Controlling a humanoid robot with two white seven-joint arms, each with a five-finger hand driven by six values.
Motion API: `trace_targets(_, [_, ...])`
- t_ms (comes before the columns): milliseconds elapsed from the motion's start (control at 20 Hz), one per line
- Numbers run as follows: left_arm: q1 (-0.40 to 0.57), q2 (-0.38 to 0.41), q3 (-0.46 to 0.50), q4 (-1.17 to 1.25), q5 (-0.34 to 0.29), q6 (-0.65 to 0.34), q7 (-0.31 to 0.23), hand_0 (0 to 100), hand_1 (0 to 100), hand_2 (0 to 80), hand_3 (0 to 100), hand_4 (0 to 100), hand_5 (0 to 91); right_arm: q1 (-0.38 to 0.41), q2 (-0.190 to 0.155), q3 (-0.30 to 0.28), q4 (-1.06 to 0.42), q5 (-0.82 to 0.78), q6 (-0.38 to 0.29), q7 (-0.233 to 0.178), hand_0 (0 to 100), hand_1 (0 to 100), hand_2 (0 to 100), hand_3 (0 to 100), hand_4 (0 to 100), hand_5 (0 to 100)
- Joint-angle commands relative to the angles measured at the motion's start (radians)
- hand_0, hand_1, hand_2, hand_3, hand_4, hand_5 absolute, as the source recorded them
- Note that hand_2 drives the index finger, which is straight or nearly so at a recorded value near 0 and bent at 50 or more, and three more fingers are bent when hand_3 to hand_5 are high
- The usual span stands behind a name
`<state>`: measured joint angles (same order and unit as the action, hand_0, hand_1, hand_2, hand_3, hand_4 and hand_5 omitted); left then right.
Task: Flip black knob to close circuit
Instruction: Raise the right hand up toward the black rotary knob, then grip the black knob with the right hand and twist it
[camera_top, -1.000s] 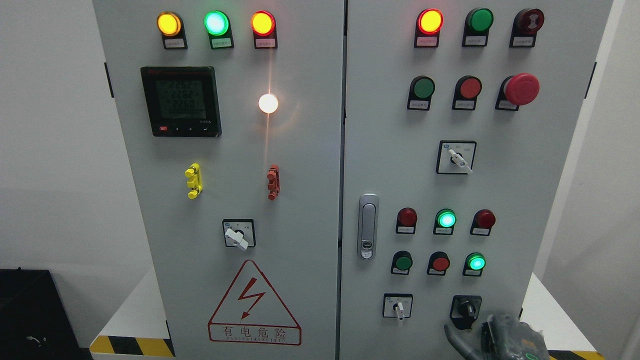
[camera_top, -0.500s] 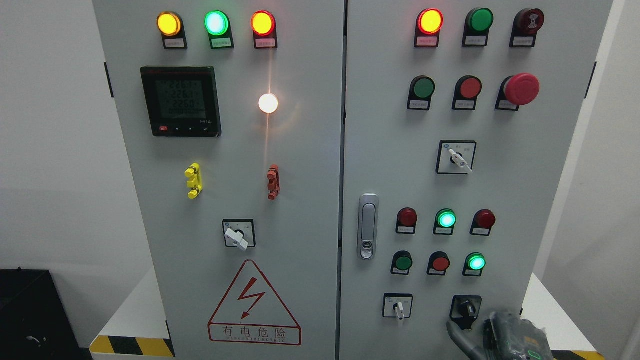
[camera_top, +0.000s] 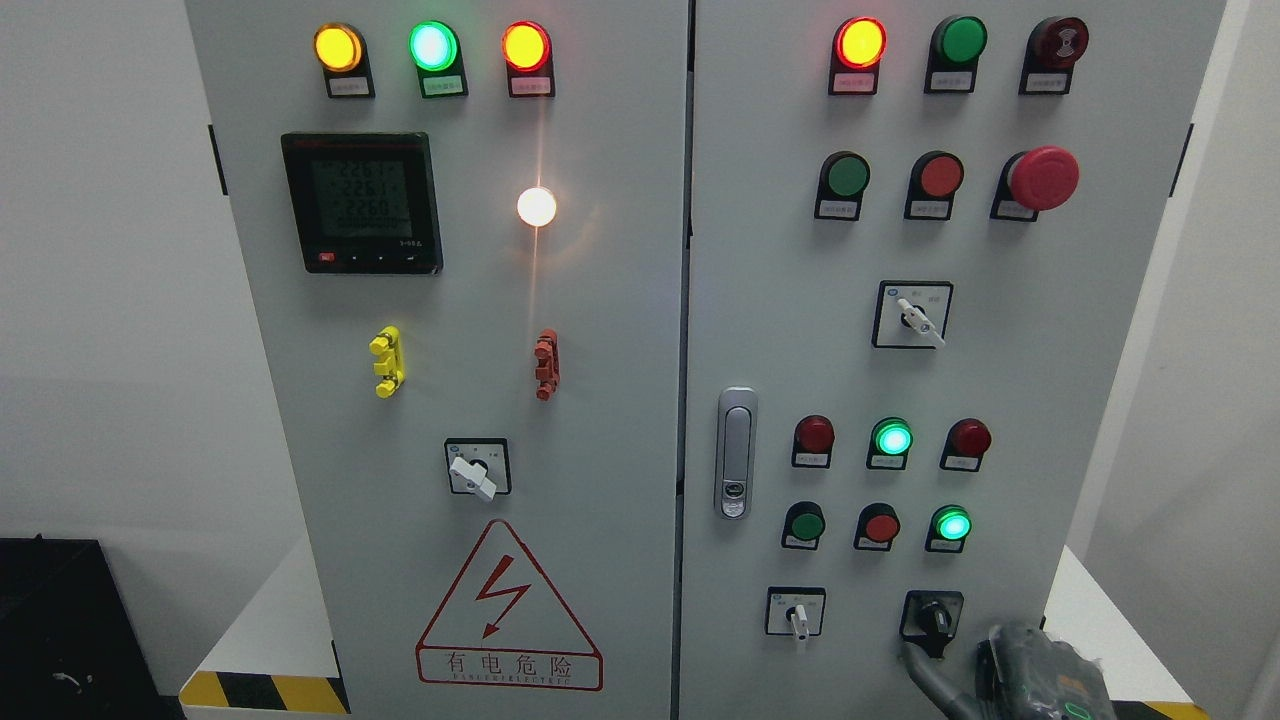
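The black knob (camera_top: 933, 618) sits on its black square plate at the bottom right of the right cabinet door (camera_top: 760, 300), its pointer turned slightly left of upright. My right hand (camera_top: 985, 682) comes in at the bottom edge just below and right of the knob. One grey finger (camera_top: 922, 672) stretches up and left, its tip at the plate's lower left corner, beneath the knob. The hand is open and grips nothing. Most of it is cut off by the picture's edge. My left arm does not show.
A white selector switch (camera_top: 797, 615) stands left of the knob, with red and green buttons (camera_top: 880, 527) and lit green lamps above. A door latch (camera_top: 736, 465) is at the door's left edge. The left door carries a meter, lamps and a warning triangle (camera_top: 508, 610).
My right hand has shifted slightly right and its outstretched finger has crept up to the knob plate's lower corner. The knob has not visibly turned.
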<state>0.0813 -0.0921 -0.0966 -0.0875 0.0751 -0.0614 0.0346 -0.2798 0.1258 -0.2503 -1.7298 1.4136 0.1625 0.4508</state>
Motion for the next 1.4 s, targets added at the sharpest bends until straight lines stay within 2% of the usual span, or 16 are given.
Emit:
trace_targets(0, [0.000, 0.000, 0.000, 0.000, 0.000, 0.000, 0.001, 12, 56, 0.0, 0, 0, 0.0, -0.001, -0.002, -0.026, 0.006, 0.001, -0.004, -0.001, 0, 0, 90, 100, 92, 91])
trace_targets(1350, [0.000, 0.000, 0.000, 0.000, 0.000, 0.000, 0.001, 12, 56, 0.0, 0, 0, 0.0, -0.009, -0.003, -0.069, 0.010, 0.001, -0.041, -0.001, 0, 0, 89, 100, 92, 91])
